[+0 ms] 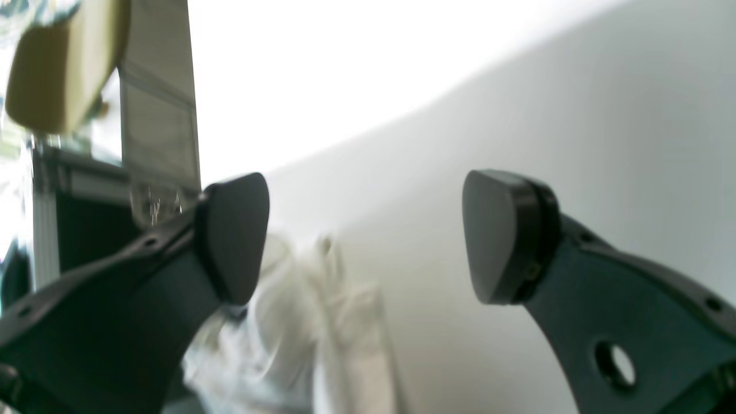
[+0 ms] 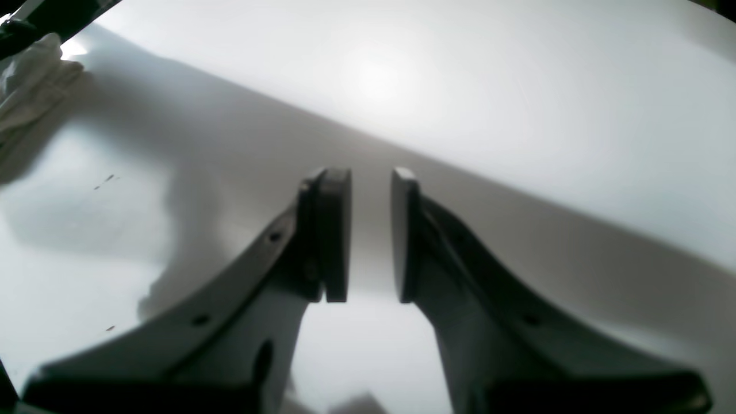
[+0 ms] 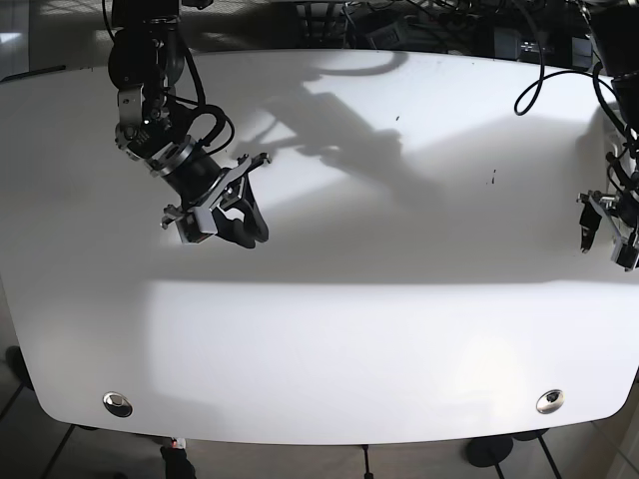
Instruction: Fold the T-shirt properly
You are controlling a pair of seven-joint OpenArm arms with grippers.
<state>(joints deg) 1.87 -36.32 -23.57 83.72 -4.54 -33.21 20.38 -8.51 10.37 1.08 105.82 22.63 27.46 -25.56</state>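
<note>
Crumpled white cloth T-shirt (image 1: 299, 322) sits bunched just beyond the left fingers (image 1: 230, 238), which are spread wide with nothing between them. Right fingers (image 2: 333, 236) are nearly together with a narrow gap, holding nothing, over the smooth glossy white bench (image 3: 329, 339); shirt far off to their left.

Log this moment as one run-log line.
left tool: open, empty | right tool: slightly open, empty | T-shirt: crumpled, unfolded, ungrasped | table: both arms above
</note>
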